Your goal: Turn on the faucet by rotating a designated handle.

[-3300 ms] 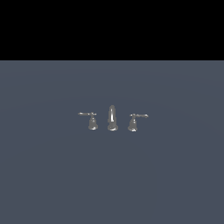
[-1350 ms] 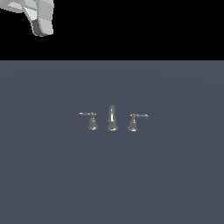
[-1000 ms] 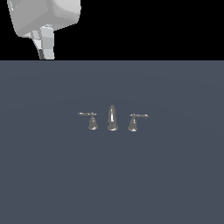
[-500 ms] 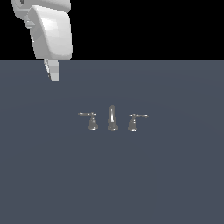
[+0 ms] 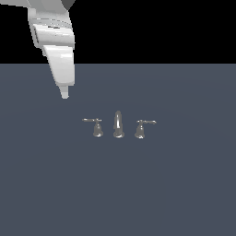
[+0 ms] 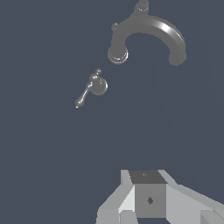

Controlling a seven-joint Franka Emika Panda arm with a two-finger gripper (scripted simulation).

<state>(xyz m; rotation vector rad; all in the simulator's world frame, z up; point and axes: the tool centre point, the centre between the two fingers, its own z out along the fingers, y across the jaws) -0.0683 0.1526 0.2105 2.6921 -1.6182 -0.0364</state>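
Note:
The faucet is a tiny chrome set on the dark grey surface. Its upright spout [image 5: 118,124] stands between two lever handles. The handle [image 5: 97,127] on the exterior view's left has a thin lever pointing left. Its twin [image 5: 140,129] points right. My gripper [image 5: 64,95] hangs above and to the exterior view's left of that handle, apart from it. The fingers look pressed together with nothing held. In the wrist view the handle [image 6: 97,85] and the arched spout [image 6: 148,29] lie well ahead of my gripper [image 6: 148,197].
The flat dark grey surface [image 5: 184,184] stretches all around the faucet. The white arm link [image 5: 51,32] comes down from the upper part of the exterior view's left side.
The arm has come into view from the upper left and descended. The gripper tip has moved down and right toward the left-lever handle. The faucet has not moved.

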